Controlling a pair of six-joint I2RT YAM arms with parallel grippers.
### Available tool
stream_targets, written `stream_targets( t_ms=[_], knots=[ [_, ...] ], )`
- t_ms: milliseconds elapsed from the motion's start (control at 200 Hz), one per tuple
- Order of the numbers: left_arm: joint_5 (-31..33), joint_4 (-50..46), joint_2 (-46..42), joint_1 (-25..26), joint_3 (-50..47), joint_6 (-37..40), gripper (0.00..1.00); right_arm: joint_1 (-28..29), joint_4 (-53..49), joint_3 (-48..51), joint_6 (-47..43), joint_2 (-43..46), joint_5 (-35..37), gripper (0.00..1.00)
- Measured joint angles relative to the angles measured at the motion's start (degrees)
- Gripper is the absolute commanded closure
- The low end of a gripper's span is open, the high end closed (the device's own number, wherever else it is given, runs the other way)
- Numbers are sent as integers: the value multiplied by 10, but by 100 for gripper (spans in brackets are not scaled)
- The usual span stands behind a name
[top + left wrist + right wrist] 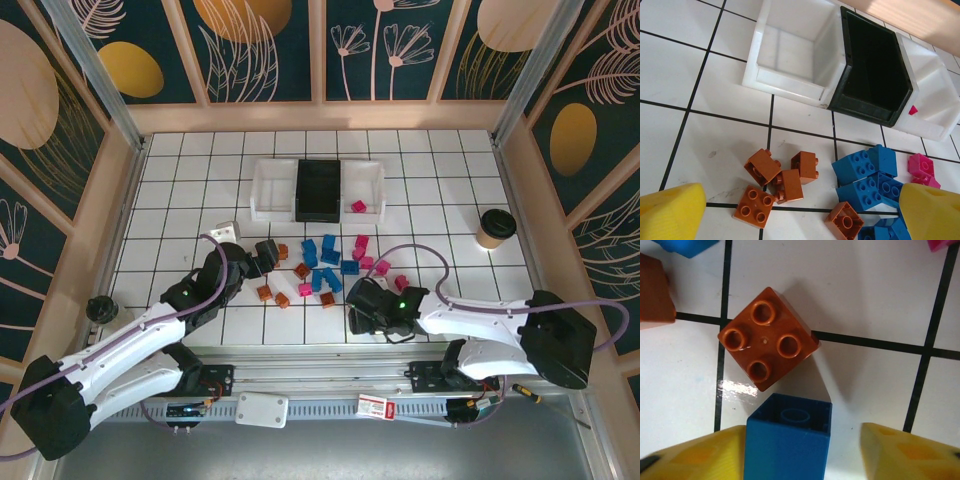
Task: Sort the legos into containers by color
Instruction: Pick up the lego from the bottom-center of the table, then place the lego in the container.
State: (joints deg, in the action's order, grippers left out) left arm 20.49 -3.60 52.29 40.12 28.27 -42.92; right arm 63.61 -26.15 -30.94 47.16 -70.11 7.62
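The blue brick is found on the table, hollow side up, between the fingers of the right hand. One finger is laid against a flat side of it and a gap is left at the other, so this hand is read as spread and nothing is gripped. The brick is judged light, rigid and smooth-walled. It should be taken across two opposite flat faces, since a pinch across corners is likely to make it twist or squirt out. An orange-brown brick is set studs up just beyond it, close enough to be nudged. The rest of the legos are scattered in a loose patch at mid-table. The left hand is spread wide near the orange-brown ones at the patch's left. At the far side the containers are lined up: a white bin, the black bin, and a second white bin to the right, in which one pink brick is lying.
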Motion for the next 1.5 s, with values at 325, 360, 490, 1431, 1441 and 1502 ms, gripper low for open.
stream_targets(
  t_ms=[325, 360, 490, 1431, 1441, 1502],
  knots=[
    [7, -1, 11, 0, 0, 2, 1, 3, -12, -4, -15, 49, -1, 81],
    [8, -1, 11, 0, 0, 2, 1, 3, -23, -12, -20, 59, 0, 81],
    [12, -1, 11, 0, 0, 2, 1, -26, -41, -85, -69, 64, 5, 82],
    [10, -17, 2, 0, -7, -11, 1, -270, 251, -548, -282, -474, -21, 39],
    [10, -17, 3, 0, -7, -11, 1, -270, 253, -547, -281, -473, -21, 39],
    [10, -21, 7, 0, -7, -12, 1, -269, 265, -530, -282, -456, -23, 38]
  ],
)
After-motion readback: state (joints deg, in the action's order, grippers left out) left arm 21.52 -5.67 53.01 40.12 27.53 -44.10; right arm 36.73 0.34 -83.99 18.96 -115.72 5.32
